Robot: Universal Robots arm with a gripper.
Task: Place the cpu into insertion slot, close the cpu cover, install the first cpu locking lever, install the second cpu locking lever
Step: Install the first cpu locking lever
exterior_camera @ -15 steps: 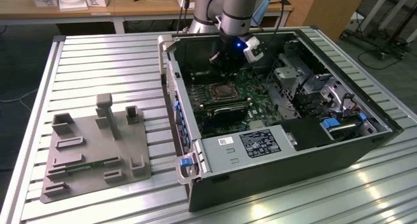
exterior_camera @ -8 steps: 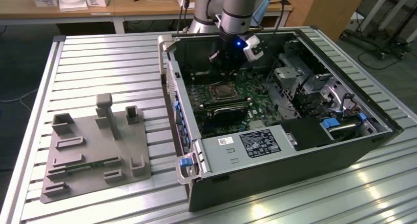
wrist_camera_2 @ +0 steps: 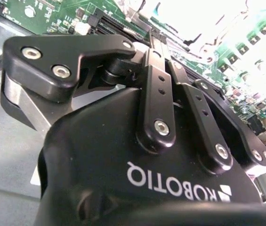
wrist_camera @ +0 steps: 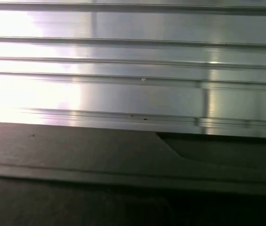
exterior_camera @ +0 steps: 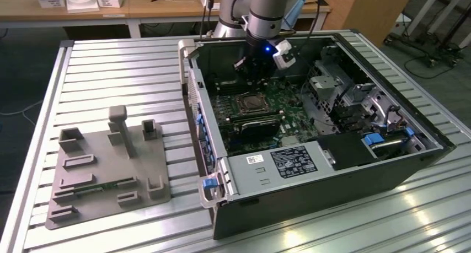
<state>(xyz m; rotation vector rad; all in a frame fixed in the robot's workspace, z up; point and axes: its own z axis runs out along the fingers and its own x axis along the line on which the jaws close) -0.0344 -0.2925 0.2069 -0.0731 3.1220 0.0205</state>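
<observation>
An open computer case (exterior_camera: 316,187) lies on the slatted metal table, with its green motherboard (exterior_camera: 294,118) facing up. Near the board's middle is the insertion slot, and the cpu (exterior_camera: 252,103) shows there as a pale tan square. The cpu cover (exterior_camera: 240,106) looks to lie flat around it as a dark frame. I cannot make out the locking levers. My gripper (exterior_camera: 255,82) hangs inside the case just beyond the socket's far side and a little above the board. In the second wrist view the gripper (wrist_camera_2: 152,32) is shut, its two black fingers (wrist_camera_2: 157,70) meeting at the tips.
A grey moulded fixture (exterior_camera: 103,165) with posts and pockets stands on the table at the exterior view's left. A labelled grey box (exterior_camera: 287,162) and drive bays (exterior_camera: 353,98) fill the case's near and right parts. The first wrist view shows table slats (wrist_camera: 133,89) and a dark case wall (wrist_camera: 100,160).
</observation>
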